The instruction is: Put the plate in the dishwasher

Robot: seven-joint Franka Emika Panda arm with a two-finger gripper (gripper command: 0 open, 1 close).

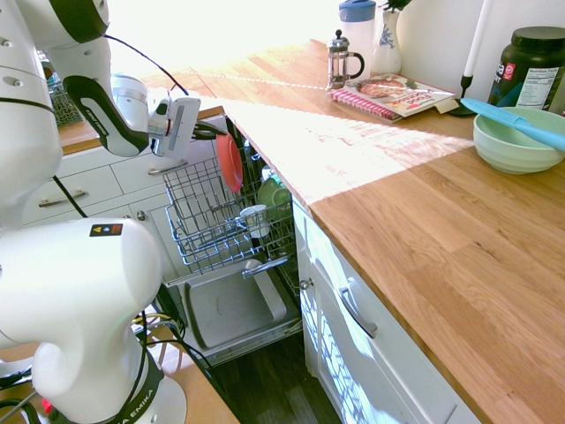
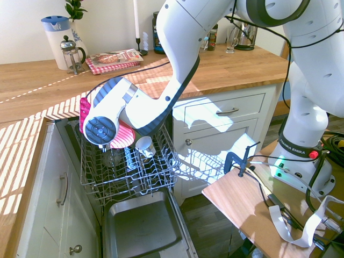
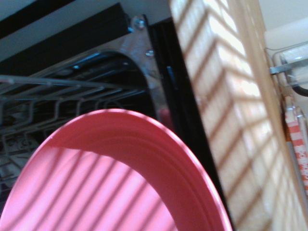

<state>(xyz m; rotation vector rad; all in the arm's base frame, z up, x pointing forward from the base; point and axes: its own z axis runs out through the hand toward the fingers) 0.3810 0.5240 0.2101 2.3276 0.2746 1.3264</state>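
Note:
The pink-red plate [image 1: 229, 162] hangs on edge above the back of the dishwasher's pulled-out wire rack [image 1: 205, 231]. My gripper [image 1: 214, 132] is shut on its upper rim, reaching in from the left. In the second exterior view the arm's wrist covers the fingers, and the plate [image 2: 84, 112] shows on either side of it over the rack [image 2: 129, 172]. Up close in the wrist view, the plate [image 3: 120, 183] fills the lower half, with rack wires and the dark dishwasher opening behind it. The grey door panel [image 1: 231, 309] lies folded down below the rack.
A white cup [image 1: 254, 217] and a green item [image 1: 274, 194] sit in the rack. The wooden counter [image 1: 415, 230] runs along the right with a French press [image 1: 342, 60], a magazine [image 1: 393, 93] and a pale green bowl [image 1: 516, 141]. White cabinets [image 1: 353, 327] flank the dishwasher.

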